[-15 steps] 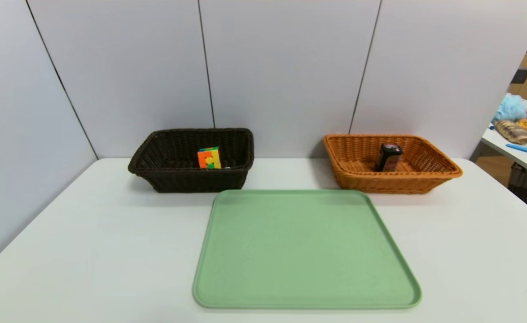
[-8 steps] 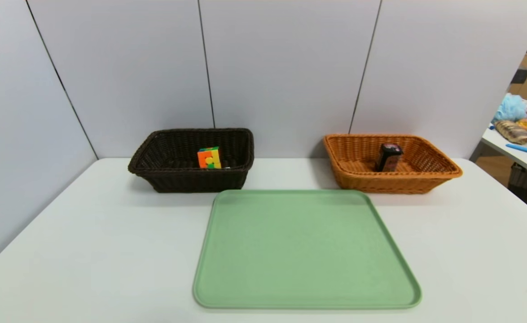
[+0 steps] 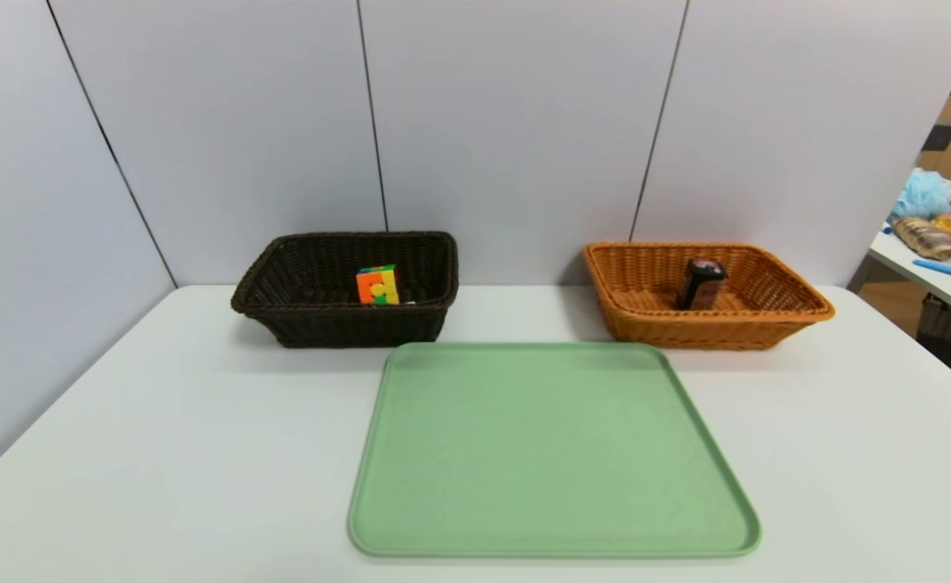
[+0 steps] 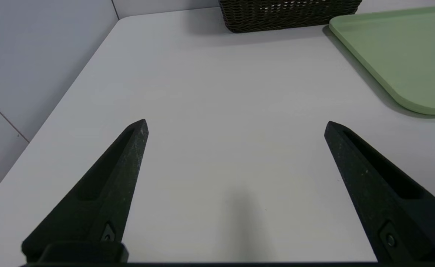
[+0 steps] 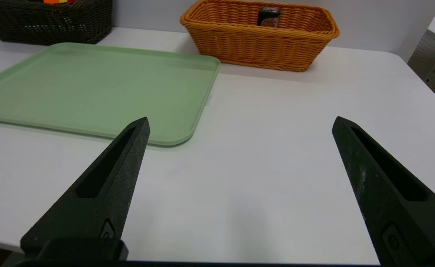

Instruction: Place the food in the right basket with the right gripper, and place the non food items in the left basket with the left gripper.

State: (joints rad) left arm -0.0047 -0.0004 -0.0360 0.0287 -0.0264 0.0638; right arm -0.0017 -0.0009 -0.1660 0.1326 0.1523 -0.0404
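- Left gripper [image 4: 236, 126]: spread wide, holding nothing, above bare table [image 4: 217, 111].
- Right gripper [image 5: 239, 124]: same, beside tray [image 5: 91, 81].
- Cube [image 3: 377, 285] in dark basket [image 3: 281, 320].
- Dark packet [image 3: 701, 283] in orange basket [image 3: 767, 328].

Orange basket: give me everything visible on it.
The orange basket is a rectangular woven wicker-look basket with flared walls and a thicker braided rim. It sits upright on the white table at the far right, by the wall panels, just beyond the green tray's far right corner with a narrow gap between them. Inside, a small dark packet stands roughly upright, leaning slightly, near the middle. No gripper touches it.
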